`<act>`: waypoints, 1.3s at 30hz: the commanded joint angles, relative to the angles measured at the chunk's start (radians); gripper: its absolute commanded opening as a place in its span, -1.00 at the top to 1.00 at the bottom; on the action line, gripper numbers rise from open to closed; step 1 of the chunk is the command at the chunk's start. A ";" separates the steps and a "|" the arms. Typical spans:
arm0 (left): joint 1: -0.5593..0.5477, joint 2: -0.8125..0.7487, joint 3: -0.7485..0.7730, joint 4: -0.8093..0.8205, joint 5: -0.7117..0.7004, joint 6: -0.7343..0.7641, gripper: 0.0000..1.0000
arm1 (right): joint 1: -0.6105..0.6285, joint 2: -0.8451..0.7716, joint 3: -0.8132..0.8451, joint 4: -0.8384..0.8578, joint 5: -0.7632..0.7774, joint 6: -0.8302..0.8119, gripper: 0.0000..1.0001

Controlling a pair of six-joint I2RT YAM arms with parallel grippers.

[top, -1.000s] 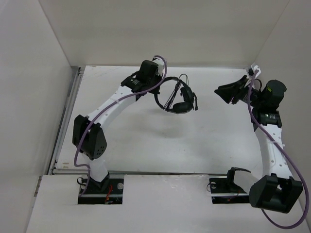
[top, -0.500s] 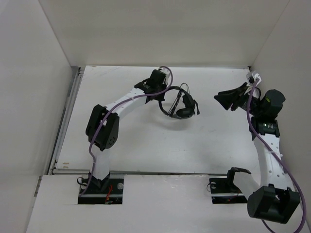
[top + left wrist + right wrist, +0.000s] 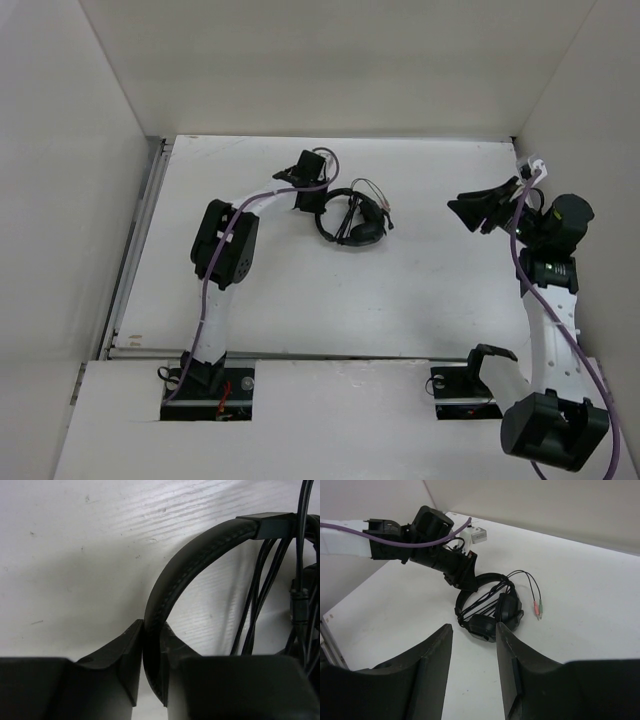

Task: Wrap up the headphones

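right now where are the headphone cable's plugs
In the top view the plugs sit near centre, just right of the headphones, whose headband the left pincer grips.

The left arm [image 3: 210, 335] and right arm [image 3: 548, 322] are built alike: smooth white links joined by bulky black joint housings [image 3: 224, 245]. A thick purple cable [image 3: 350, 528] trails loosely along each. The left hand [image 3: 152, 630] and right hand [image 3: 475, 626] are matt black, with broad, angular, wedge-tipped fingers [image 3: 434, 655]. A small white block [image 3: 531, 165] sits by the right wrist.
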 commanded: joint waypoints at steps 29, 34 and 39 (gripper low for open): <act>0.176 -0.756 -0.161 -0.066 0.047 0.259 -1.00 | -0.205 -0.121 0.091 -0.521 0.721 -0.379 -0.15; 0.368 -0.807 -0.230 -0.092 0.107 0.175 -1.00 | -0.285 -0.137 0.121 -0.693 0.662 -0.363 -1.00; 0.428 -0.874 -0.331 -0.101 0.147 0.145 -1.00 | -0.315 -0.146 0.262 -0.868 0.622 -0.220 -1.00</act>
